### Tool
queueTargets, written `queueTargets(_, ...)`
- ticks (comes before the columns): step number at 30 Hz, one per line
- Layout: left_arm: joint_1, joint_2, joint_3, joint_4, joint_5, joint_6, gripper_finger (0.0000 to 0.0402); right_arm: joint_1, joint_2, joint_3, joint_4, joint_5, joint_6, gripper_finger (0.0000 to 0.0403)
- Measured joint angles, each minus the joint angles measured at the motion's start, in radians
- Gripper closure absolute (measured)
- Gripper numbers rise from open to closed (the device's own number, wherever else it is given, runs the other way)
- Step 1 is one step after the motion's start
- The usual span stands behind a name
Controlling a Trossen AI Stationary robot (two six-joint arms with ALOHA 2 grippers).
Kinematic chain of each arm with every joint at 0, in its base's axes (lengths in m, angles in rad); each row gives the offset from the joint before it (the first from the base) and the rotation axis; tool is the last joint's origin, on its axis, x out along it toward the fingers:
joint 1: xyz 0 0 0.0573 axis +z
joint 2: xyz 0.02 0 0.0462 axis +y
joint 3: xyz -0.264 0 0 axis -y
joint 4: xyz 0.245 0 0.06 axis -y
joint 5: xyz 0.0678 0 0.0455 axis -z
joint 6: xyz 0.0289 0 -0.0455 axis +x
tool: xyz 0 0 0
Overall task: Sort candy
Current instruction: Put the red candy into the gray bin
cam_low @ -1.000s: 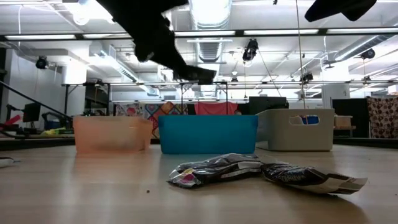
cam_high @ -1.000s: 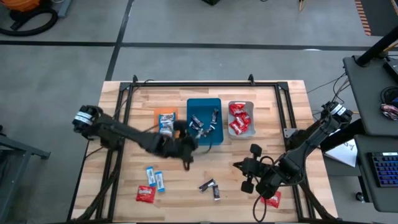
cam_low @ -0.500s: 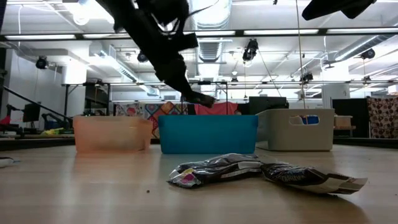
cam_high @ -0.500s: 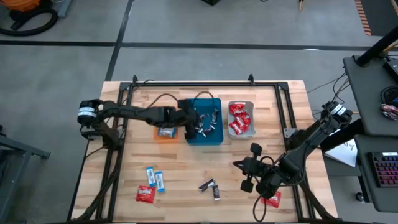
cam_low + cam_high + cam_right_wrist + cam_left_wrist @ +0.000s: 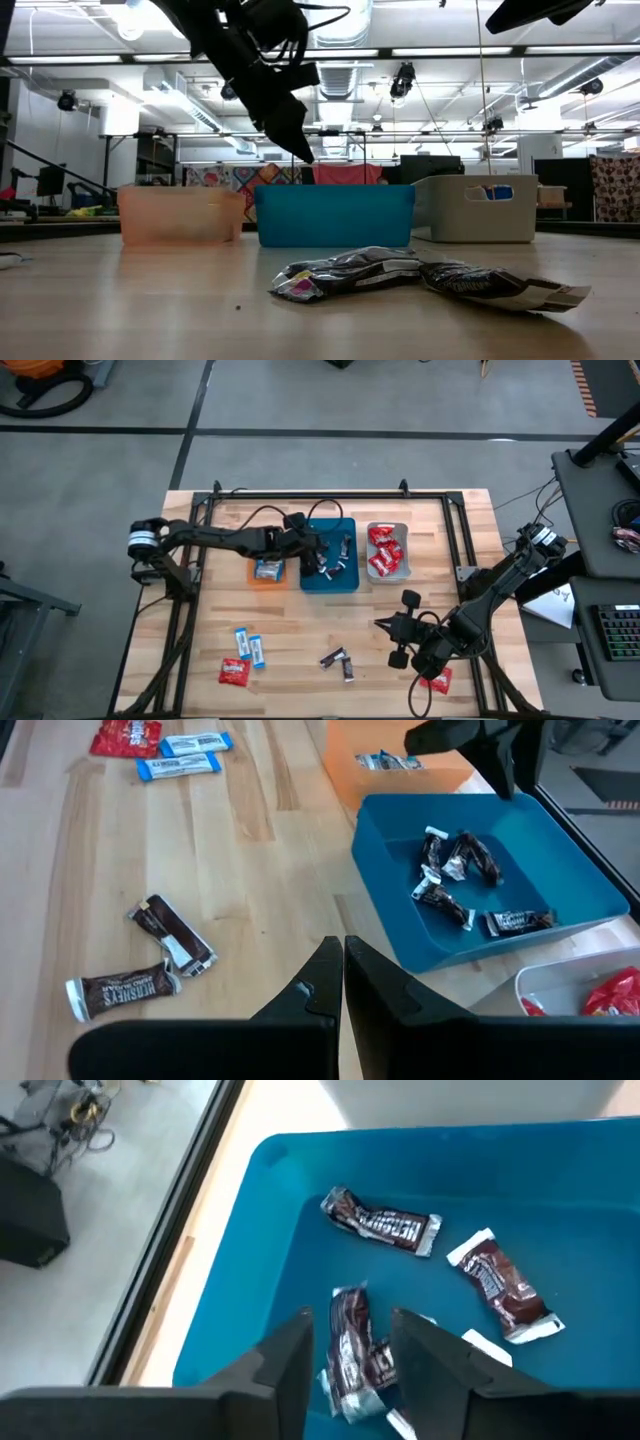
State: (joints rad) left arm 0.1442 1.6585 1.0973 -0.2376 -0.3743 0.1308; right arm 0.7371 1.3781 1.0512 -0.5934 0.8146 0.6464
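My left gripper [image 5: 314, 553] hangs open over the left part of the teal tray [image 5: 330, 525]. In the left wrist view [image 5: 352, 1320] its fingers stand on either side of a dark brown candy [image 5: 350, 1348] without touching it. That candy lies on the tray floor [image 5: 560, 1200] among other brown candies [image 5: 380, 1225]. Loose candy lies on the near table: two brown [image 5: 333, 657], two blue-and-white [image 5: 250, 645], one red [image 5: 233, 672]. My right gripper [image 5: 385, 626] waits shut above the near right of the table, also seen in its own view [image 5: 342, 960].
An orange tray [image 5: 266, 550] holding a blue-and-white candy stands left of the teal one. A grey tray [image 5: 400, 528] with red candies stands on its right. Another red candy [image 5: 440, 680] lies under my right arm. A black frame rail [image 5: 310, 495] runs along the far edge.
My left gripper has swung from the middle of the table toward the far edge and now hangs over the teal tray. In the low view, the dark piece that stuck out from its fingertips no longer shows there.
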Motion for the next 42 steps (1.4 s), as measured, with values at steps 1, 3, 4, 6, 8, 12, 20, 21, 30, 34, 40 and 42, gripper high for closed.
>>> queueTargets(1, -0.003, -0.005, 0.000, -0.009, -0.001, -0.020, 0.0279, 0.000, 0.000, 0.000, 0.000, 0.000, 0.001, 0.0394)
queueTargets(3, -0.017, -0.015, 0.000, -0.023, -0.001, -0.067, 0.0276, 0.000, -0.001, 0.000, 0.000, -0.001, 0.007, 0.0394)
queueTargets(4, -0.030, -0.019, 0.000, -0.030, -0.001, -0.092, 0.0275, 0.000, -0.001, 0.000, 0.000, -0.001, 0.007, 0.0394)
queueTargets(6, -0.064, -0.028, -0.002, -0.041, -0.001, -0.139, 0.0276, 0.000, -0.001, 0.000, 0.000, -0.002, 0.007, 0.0394)
queueTargets(8, -0.111, -0.039, -0.006, -0.049, -0.001, -0.172, 0.0278, 0.000, -0.001, 0.000, 0.000, -0.002, 0.007, 0.0394)
queueTargets(12, -0.212, -0.052, -0.006, -0.045, -0.001, -0.211, 0.0284, 0.000, -0.002, 0.000, 0.000, -0.002, 0.005, 0.0394)
queueTargets(20, -0.396, -0.057, -0.007, -0.044, -0.002, -0.214, 0.0288, -0.029, -0.002, 0.000, 0.000, 0.001, -0.019, 0.0394)
queueTargets(21, -0.414, -0.057, -0.008, -0.045, -0.002, -0.215, 0.0288, -0.036, -0.002, 0.000, 0.000, 0.001, -0.020, 0.0394)
queueTargets(30, -0.523, -0.058, -0.032, -0.060, -0.084, -0.222, 0.0288, -0.094, -0.004, 0.000, -0.001, -0.068, 0.028, 0.0394)
queueTargets(34, -0.535, -0.058, -0.038, -0.069, -0.091, -0.226, 0.0288, -0.127, -0.010, 0.000, -0.004, -0.231, 0.097, 0.0394)
queueTargets(40, -0.544, -0.059, -0.062, -0.078, -0.091, -0.226, 0.0288, -0.135, -0.010, 0.000, -0.066, -0.452, 0.199, 0.0394)
queueTargets(42, -0.550, -0.068, -0.082, -0.074, -0.091, -0.226, 0.0288, -0.135, -0.010, 0.002, -0.134, -0.524, 0.293, 0.0394)
